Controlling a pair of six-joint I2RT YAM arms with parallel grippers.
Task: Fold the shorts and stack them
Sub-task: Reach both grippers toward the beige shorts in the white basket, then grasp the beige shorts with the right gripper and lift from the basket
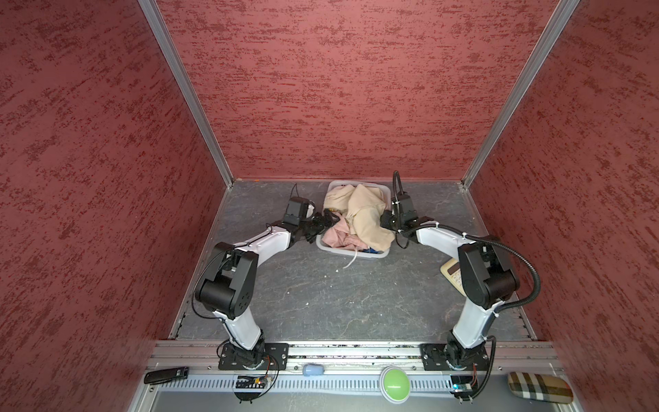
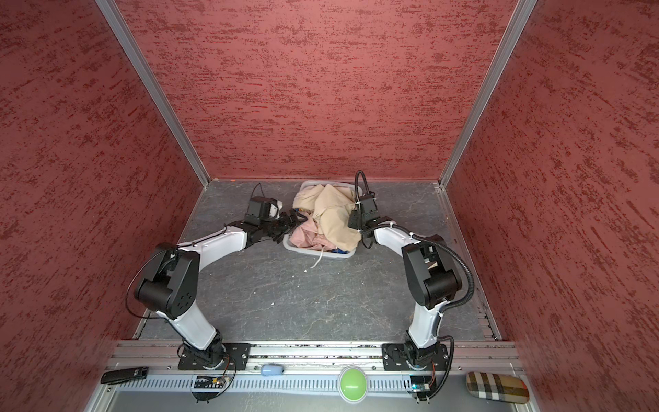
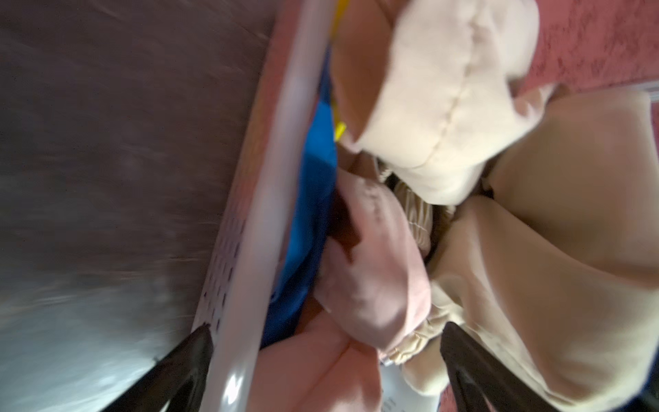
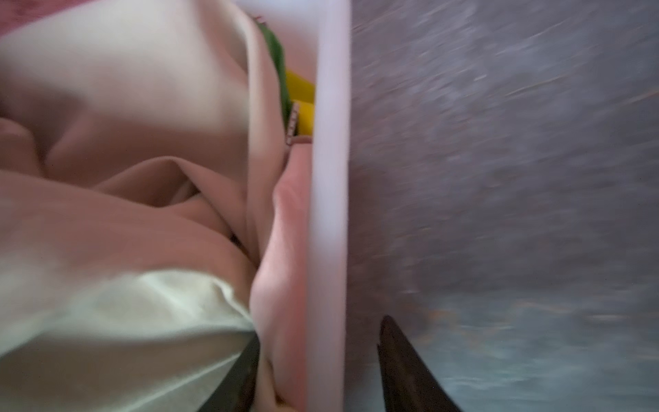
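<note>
Straddling basket [image 1: 351,254] rim: left gripper [image 3: 326,327] fingers spread wide; right gripper [image 4: 321,331] fingers apart; shorts [image 1: 360,214] heaped inside.

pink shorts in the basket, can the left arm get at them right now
Probably yes. The left pincer is open astride the rim of the basket, with the pink shorts bare right between its fingers; the beige shorts cover only their far side.

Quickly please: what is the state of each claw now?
Left claw: open, holding nothing, astride the rim of the white basket.
Right claw: astride the same rim; partly open, gripping nothing.
</note>
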